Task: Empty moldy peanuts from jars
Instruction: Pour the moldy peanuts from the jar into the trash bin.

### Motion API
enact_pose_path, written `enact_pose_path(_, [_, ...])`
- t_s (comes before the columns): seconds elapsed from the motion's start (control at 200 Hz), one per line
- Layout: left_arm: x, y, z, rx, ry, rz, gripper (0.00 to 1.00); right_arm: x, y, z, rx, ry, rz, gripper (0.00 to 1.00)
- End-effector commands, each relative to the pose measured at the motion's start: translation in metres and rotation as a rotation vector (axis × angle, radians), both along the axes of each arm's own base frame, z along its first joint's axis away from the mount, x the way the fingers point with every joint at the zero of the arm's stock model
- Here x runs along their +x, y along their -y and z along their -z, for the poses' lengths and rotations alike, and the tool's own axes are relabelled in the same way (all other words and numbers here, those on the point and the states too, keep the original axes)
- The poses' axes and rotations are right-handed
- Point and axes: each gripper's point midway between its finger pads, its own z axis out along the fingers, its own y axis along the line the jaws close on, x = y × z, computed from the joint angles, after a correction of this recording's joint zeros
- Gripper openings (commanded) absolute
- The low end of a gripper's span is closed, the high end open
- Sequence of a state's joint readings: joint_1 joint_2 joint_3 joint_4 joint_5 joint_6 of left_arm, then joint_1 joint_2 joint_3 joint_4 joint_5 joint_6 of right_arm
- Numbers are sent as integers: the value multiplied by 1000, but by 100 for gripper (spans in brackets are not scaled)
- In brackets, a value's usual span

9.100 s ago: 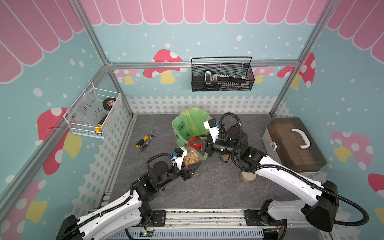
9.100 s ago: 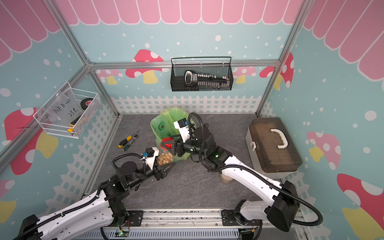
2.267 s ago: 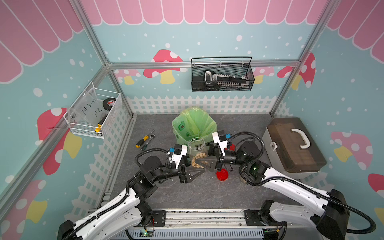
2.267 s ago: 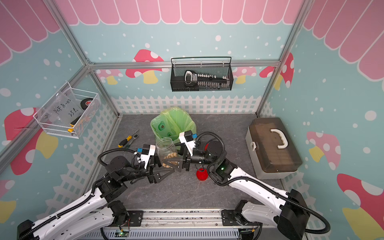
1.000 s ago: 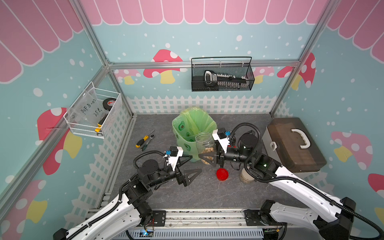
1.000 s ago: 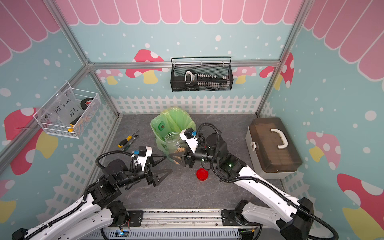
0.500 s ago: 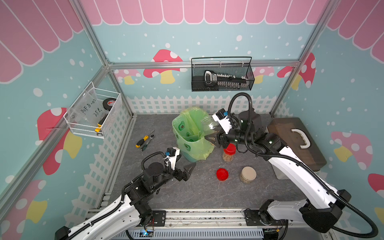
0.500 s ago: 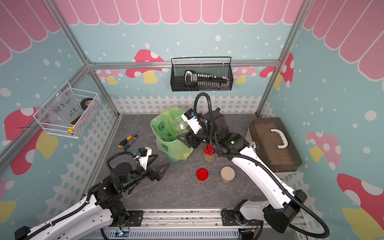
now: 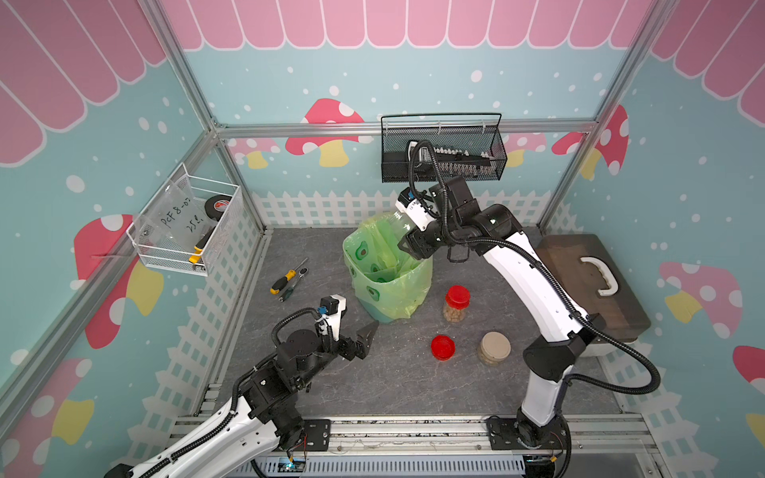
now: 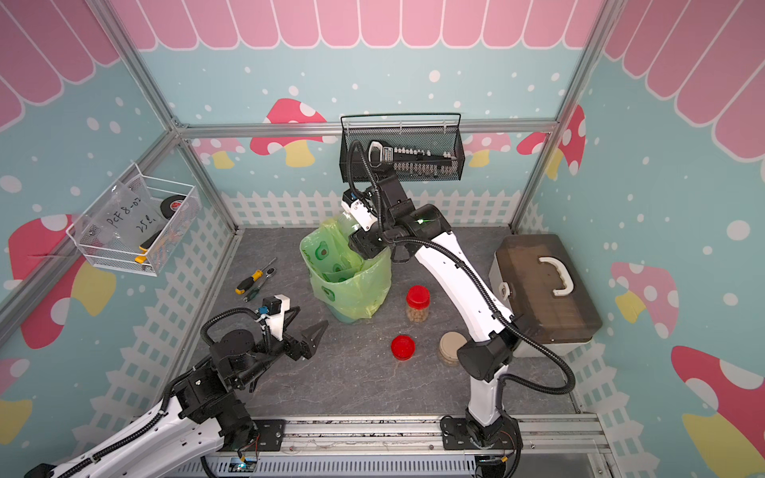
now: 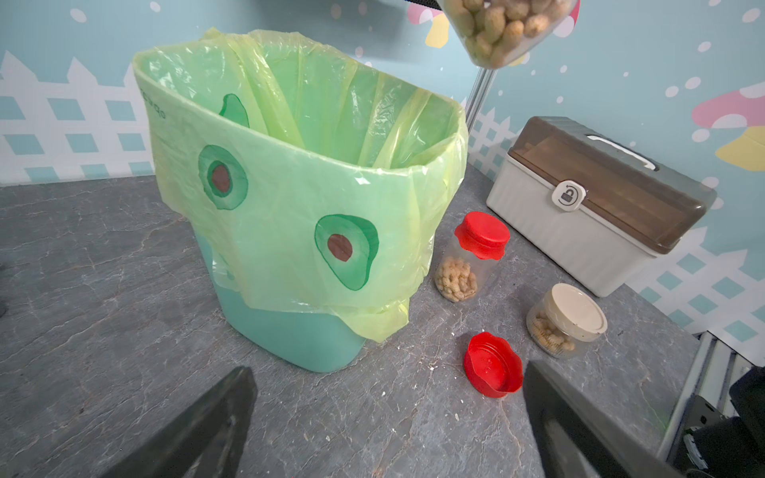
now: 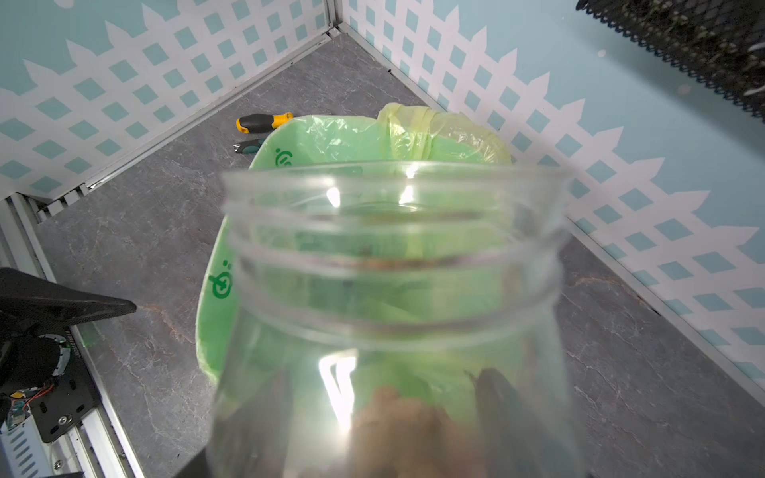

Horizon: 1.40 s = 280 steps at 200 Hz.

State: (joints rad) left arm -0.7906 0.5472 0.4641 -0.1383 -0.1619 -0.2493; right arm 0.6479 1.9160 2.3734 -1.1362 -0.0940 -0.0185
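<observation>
**Right wrist view: open jar (image 12: 393,269) held over bin (image 12: 323,132)**

Right hand (image 9: 410,242) was clamped on the open jar, a clear one w/ no lid, up above the bin's rear rim in both top views. Right wrist cam looked along the jar & out its mouth, w/ the green bag lining the bin showing through the clear wall. The jar was tilted, but the exact angle couldn't be told. Peanuts (image 11: 496,25) sat packed in its base end, seen from the left wrist cam high above the bin. A blurred brown mass showed at the near end in the right wrist view.

Left hand (image 9: 366,341) had its jaws spread wide w/ nothing between them. It hung well above the counter (image 9: 397,385), in front of the bin & pointed toward it.

A loose red lid (image 9: 442,347) lay on the counter, hollow side up, apart from the bin. It was between the left hand & the beige-lid jar (image 9: 495,349). That squat jar stood upright & capped, w/ peanuts inside. The red-lid jar (image 9: 456,306) stood upright just beside the bin, capped, w/ peanuts in its lower part.

Elsewhere, a screwdriver & a ratchet wrench lay on the counter on the bin's other side. A toolbox (image 9: 592,281) w/ a brown lid sat by the right arm. A black wire basket (image 9: 443,153) hung on the back wall.
</observation>
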Motion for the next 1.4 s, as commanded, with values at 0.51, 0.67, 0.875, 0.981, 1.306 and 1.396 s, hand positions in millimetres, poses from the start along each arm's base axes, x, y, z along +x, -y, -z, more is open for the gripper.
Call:
enact_pose_path(0.51, [4,1,7,34,-15,-6,99,34,24,48,-727,270,-22,41])
enact_pose_path(0.67, [4,0,8,34,-16,-5,99,36,13,51,-881,359,-77,43])
enact_pose_path(0.875, [3,0,8,31,-17,-3,99,44,14,48,-1015,436,-96,44])
enact_pose_path(0.981, [3,1,8,33,-18,0,99,48,14,43,-1079,500,-97,44])
enact_pose_path(1.306, [4,2,8,36,-23,5,99,60,-7,28,-1172,720,-148,44])
enact_pose_path(1.396, [4,3,9,37,-23,7,99,62,-14,29,-1195,762,-181,42])
